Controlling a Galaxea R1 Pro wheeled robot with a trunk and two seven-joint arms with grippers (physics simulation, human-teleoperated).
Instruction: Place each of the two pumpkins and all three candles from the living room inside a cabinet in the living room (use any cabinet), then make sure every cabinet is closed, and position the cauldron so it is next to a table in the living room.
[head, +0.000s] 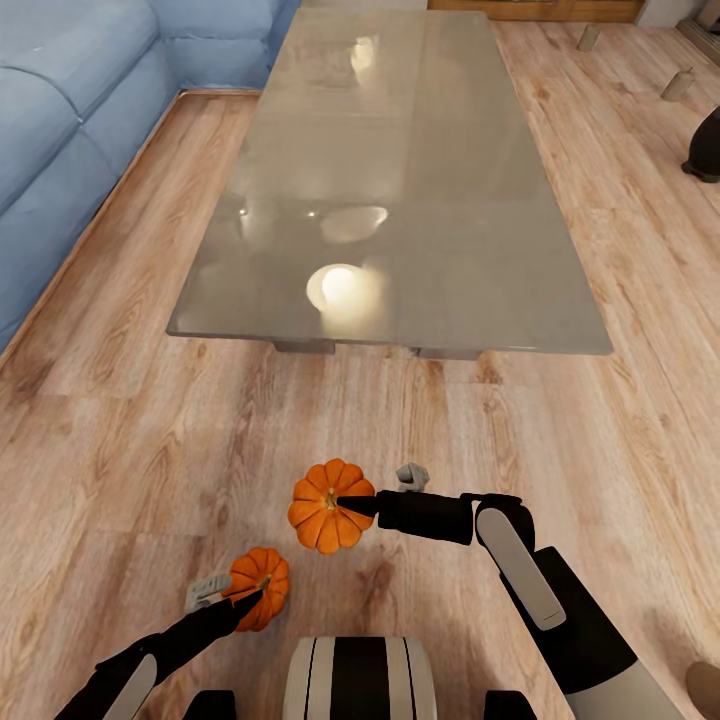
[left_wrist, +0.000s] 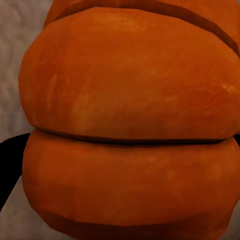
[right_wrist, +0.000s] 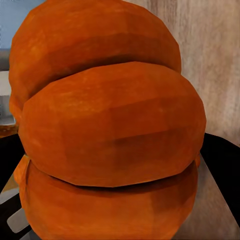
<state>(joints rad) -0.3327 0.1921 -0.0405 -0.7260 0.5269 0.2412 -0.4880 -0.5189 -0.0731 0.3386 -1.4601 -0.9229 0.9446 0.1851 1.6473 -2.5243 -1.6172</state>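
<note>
Both grippers pinch pumpkins above the wood floor (head: 120, 440) in front of the long glass table (head: 400, 200): the right gripper (head: 352, 503) clamps the larger-looking pumpkin (head: 326, 508), the left gripper (head: 240, 597) the nearer pumpkin (head: 262, 585), with two candles (head: 677, 85) to the right of the table's far end.
</note>
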